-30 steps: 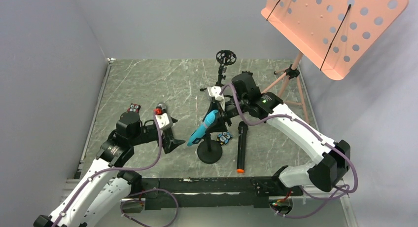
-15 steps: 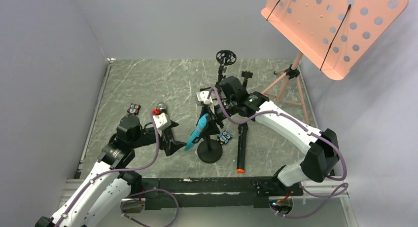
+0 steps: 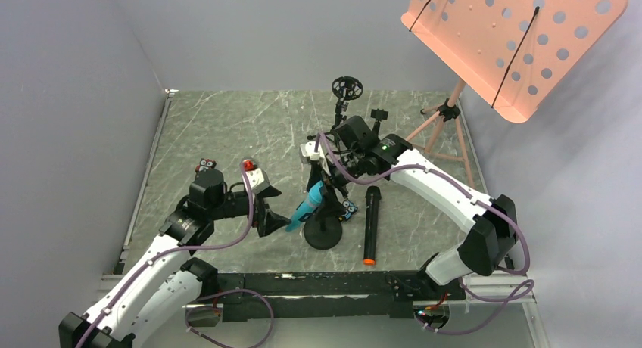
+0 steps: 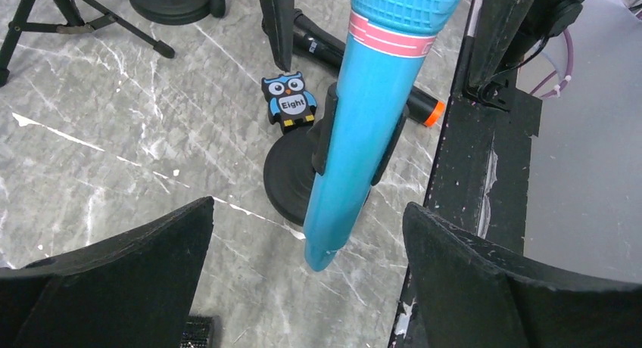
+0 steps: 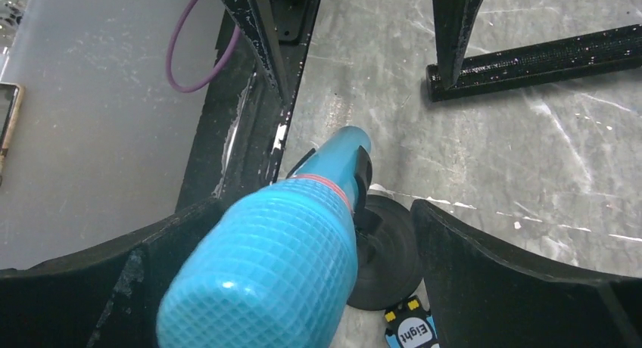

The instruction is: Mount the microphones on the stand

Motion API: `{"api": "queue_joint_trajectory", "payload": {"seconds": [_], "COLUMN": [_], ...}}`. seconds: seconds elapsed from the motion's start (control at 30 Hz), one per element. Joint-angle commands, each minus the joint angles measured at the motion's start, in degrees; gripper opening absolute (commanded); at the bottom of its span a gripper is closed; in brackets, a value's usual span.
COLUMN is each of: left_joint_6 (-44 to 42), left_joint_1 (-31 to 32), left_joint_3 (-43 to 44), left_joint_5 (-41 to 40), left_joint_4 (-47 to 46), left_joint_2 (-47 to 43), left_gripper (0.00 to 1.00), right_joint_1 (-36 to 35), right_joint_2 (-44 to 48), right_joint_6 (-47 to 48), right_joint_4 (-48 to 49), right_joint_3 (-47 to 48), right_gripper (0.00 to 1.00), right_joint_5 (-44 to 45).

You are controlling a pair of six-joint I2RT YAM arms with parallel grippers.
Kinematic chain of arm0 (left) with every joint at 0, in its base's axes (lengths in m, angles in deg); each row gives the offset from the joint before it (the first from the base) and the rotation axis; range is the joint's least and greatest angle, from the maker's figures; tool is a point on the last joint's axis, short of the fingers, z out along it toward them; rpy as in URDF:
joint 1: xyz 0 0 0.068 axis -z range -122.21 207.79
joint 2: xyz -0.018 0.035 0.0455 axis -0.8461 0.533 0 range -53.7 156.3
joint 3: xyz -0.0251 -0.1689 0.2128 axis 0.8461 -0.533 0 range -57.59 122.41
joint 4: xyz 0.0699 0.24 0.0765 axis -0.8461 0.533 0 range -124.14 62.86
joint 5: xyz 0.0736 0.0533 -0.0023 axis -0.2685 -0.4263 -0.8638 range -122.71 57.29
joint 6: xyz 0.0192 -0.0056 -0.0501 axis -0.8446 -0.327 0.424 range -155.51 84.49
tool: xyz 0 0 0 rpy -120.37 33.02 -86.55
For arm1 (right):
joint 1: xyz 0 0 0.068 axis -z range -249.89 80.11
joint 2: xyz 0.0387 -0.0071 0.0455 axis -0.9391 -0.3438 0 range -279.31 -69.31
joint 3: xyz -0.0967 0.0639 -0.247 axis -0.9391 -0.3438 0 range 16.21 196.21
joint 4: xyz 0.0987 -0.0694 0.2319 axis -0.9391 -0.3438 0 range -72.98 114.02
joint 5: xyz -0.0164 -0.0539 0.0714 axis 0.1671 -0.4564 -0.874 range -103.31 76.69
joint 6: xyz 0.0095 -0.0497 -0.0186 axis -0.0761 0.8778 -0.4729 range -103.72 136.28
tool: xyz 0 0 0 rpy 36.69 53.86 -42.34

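Plain grey walls (image 3: 303,30) enclose a marbled tabletop (image 3: 227,128).

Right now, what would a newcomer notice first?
The blue mic, clipped at a tilt in the mic stand mid-table, sits between left gripper and right gripper, both open. Next, the pink music stand at far right, and a black mic flat by the mic stand's base.

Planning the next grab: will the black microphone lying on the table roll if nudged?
Likely, sideways: the black microphone is a round stick lying flat on the smooth table. It looks rigid, so probably no flopping when lifted.
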Motion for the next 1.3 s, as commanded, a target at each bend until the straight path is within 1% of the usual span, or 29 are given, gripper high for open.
{"api": "queue_joint_trajectory", "payload": {"seconds": [0.0,0.1,0.17,0.27,0.43,0.53,0.6,0.7,0.73,0.8,0.87,1.0,1.1,1.27], "left_joint_6": [-1.7,-4.2,-7.0,-10.2,-12.7,-12.2,-11.6,-10.9,-10.4,-8.9,-8.1,-7.0,-6.2,-5.0], "left_joint_1": [1.0,2.4,4.0,6.2,8.9,10.1,11.3,13.3,13.9,15.0,15.8,16.1,16.1,16.2], "left_joint_3": [2.9,2.0,2.2,3.4,5.0,5.2,5.2,4.9,4.7,3.9,3.0,1.2,-0.5,-1.0], "left_joint_5": [1.8,0.7,-0.1,-1.4,-4.4,-4.1,-4.6,-6.5,-7.0,-8.9,-10.5,-12.2,-11.1,-10.2], "left_joint_4": [-1.6,-2.9,-2.2,-1.0,-1.4,-3.5,-5.4,-7.6,-8.5,-10.3,-13.2,-16.3,-19.5,-20.6], "left_joint_2": [-0.6,-1.3,-1.1,0.2,2.8,4.7,5.9,7.3,7.6,8.0,8.0,7.8,8.3,10.1], "left_gripper": [0.99,0.99,0.99,0.99,0.99,0.99,0.99,0.99,0.99,0.99,0.99,0.99,0.99,0.98], "right_joint_1": [1.4,2.7,4.3,7.2,12.0,14.5,16.7,20.0,21.3,23.2,25.5,28.3,29.3,30.5], "right_joint_2": [1.4,2.8,3.5,4.9,9.1,13.0,16.0,22.1,22.9,22.8,22.6,23.9,24.3,24.7], "right_joint_6": [1.1,2.0,2.5,2.6,4.3,7.0,10.9,9.8,10.1,12.7,12.9,16.0,17.4,18.3], "right_joint_4": [-3.6,-3.3,-3.1,-2.4,-1.0,-0.8,-0.7,5.2,6.3,4.3,5.6,4.5,3.4,2.5], "right_joint_3": [4.1,2.8,2.1,0.5,-3.3,-7.8,-11.9,-20.5,-22.4,-24.0,-26.7,-28.6,-28.6,-28.3], "right_gripper": [1.00,1.00,1.00,1.00,1.00,1.00,1.00,1.00,1.00,1.00,1.00,1.00,1.00,1.00], "right_joint_5": [-0.2,-0.5,-0.9,-2.8,-6.0,-8.0,-10.6,-12.9,-13.7,-15.9,-18.6,-17.4,-17.2,-17.2]}}
